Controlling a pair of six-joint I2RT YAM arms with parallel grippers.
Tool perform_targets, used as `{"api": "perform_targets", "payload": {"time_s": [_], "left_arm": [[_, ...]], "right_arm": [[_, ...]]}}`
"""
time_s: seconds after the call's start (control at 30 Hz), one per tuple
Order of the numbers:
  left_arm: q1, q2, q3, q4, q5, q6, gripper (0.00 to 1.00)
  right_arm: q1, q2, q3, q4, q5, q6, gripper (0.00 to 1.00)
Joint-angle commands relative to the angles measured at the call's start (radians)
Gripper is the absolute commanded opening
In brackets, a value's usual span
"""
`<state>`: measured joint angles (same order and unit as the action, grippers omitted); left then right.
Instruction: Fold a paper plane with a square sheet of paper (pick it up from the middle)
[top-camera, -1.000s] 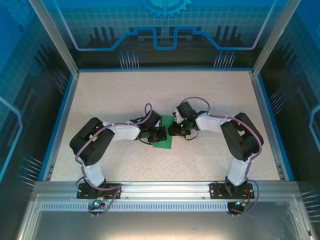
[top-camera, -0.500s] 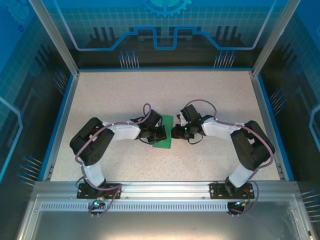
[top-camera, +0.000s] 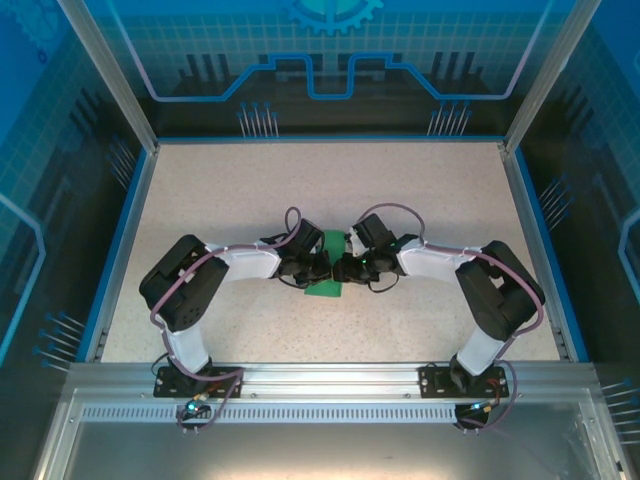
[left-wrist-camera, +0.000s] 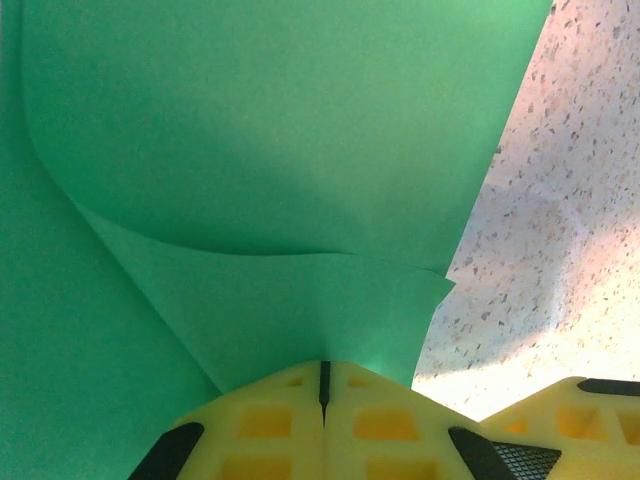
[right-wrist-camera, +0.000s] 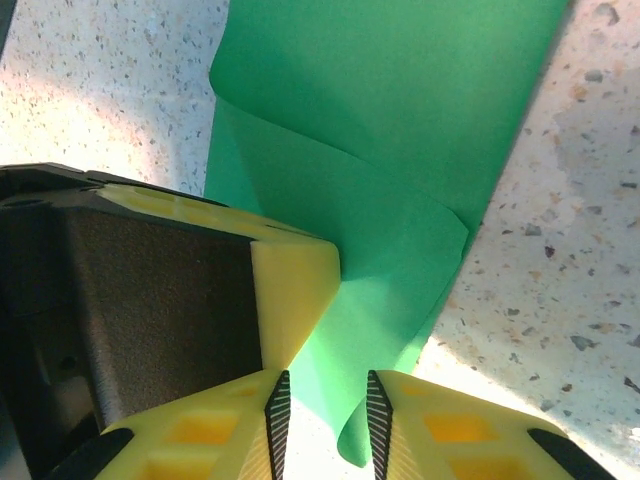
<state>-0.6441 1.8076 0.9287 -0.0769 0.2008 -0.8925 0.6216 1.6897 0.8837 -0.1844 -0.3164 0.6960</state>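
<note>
The green sheet of paper (top-camera: 329, 266) lies mid-table, folded over into a narrow strip, and my two grippers meet at it. My left gripper (top-camera: 318, 268) comes in from the left. In the left wrist view the left gripper (left-wrist-camera: 323, 372) has its yellow fingers pressed together on a raised fold of the paper (left-wrist-camera: 280, 170). My right gripper (top-camera: 344, 268) comes in from the right. In the right wrist view the right gripper (right-wrist-camera: 322, 420) is open by a narrow gap, and a curled edge of the paper (right-wrist-camera: 400, 130) hangs loose in that gap. A left fingertip (right-wrist-camera: 292, 290) sits just ahead of it.
The speckled tabletop (top-camera: 230, 190) is bounded by a blue rim (top-camera: 118, 250) and metal frame posts (top-camera: 110, 80). An aluminium rail (top-camera: 330, 378) carries both arm bases at the near edge. Cables loop above both wrists.
My right gripper has moved slightly toward the near edge, now meeting the left gripper. The left arm and the paper have stayed put.
</note>
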Motion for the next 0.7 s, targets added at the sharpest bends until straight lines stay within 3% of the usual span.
{"api": "perform_targets", "payload": {"time_s": [0.0, 0.13, 0.67], "left_arm": [[0.007, 0.037, 0.007, -0.066, -0.043, -0.026, 0.01], [0.007, 0.038, 0.001, -0.063, -0.044, -0.029, 0.01], [0.007, 0.038, -0.002, -0.061, -0.044, -0.026, 0.0]], "right_arm": [[0.022, 0.026, -0.047, -0.01, -0.021, 0.028, 0.27], [0.024, 0.016, -0.076, 0.02, -0.018, 0.052, 0.23], [0.027, -0.018, -0.117, 0.104, -0.009, 0.101, 0.25]]}}
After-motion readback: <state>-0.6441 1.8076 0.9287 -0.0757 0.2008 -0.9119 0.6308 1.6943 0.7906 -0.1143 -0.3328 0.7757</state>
